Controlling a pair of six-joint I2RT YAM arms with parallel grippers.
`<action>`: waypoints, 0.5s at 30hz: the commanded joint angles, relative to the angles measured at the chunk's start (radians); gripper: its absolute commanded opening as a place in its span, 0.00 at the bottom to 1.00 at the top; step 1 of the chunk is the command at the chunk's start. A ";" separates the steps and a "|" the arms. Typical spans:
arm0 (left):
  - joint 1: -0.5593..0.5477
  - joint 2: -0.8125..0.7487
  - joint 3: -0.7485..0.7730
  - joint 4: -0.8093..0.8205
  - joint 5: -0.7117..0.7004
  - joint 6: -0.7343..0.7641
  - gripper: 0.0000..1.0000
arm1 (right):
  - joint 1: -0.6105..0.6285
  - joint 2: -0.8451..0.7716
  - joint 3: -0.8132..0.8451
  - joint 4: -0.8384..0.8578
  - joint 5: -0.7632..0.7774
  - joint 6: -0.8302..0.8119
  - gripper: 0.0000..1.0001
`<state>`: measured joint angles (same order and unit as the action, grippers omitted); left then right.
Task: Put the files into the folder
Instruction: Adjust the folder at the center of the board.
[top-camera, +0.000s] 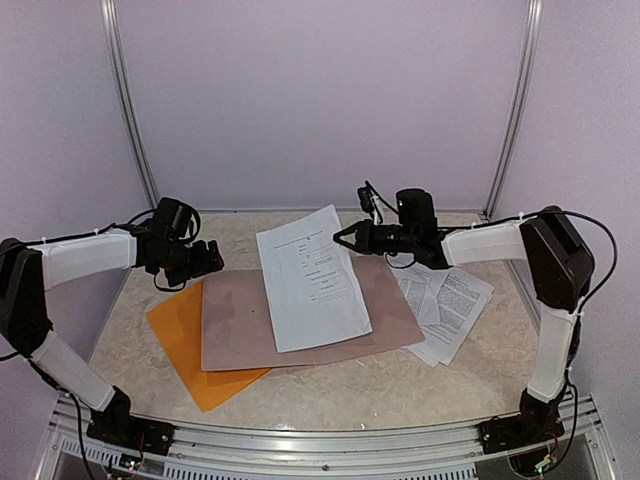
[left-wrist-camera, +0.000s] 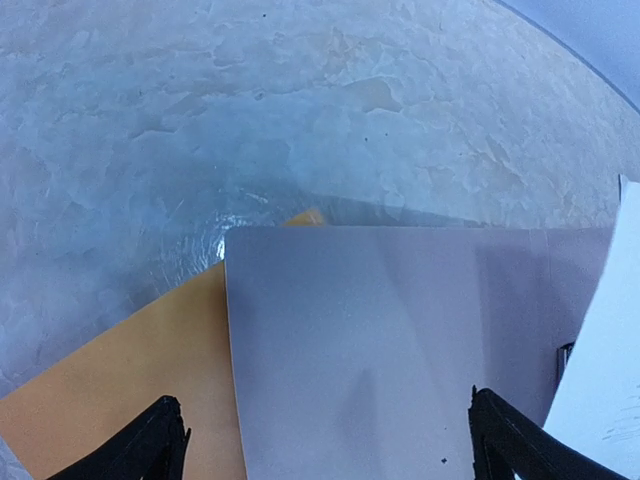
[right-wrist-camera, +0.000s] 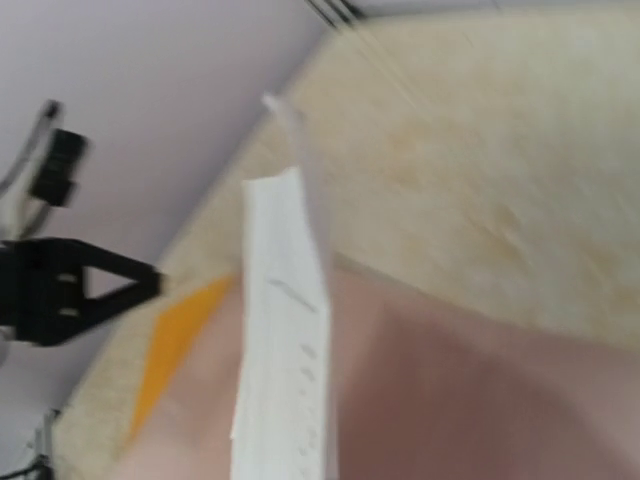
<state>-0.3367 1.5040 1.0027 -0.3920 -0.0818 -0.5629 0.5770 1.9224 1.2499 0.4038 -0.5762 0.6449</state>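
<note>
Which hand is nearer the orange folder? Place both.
Left. The left hand hovers open above the far edge of the orange folder; the right hand is across the clipboard, pinching the white sheet.

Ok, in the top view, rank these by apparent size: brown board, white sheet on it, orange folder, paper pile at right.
1. brown board
2. white sheet
3. orange folder and paper pile: what shows of each looks about alike, and both are partly covered, so I won't rank them.
</note>
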 joint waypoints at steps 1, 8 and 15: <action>0.009 0.001 -0.055 -0.035 0.053 -0.043 0.94 | -0.010 0.078 0.047 0.062 -0.030 -0.011 0.00; 0.008 -0.010 -0.108 -0.007 0.129 -0.068 0.89 | -0.045 0.112 0.071 0.112 -0.068 -0.005 0.00; 0.009 0.022 -0.121 0.005 0.184 -0.091 0.79 | -0.072 0.075 0.060 0.076 -0.053 -0.038 0.00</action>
<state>-0.3332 1.5059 0.8963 -0.3985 0.0544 -0.6323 0.5228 2.0342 1.3090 0.4839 -0.6281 0.6384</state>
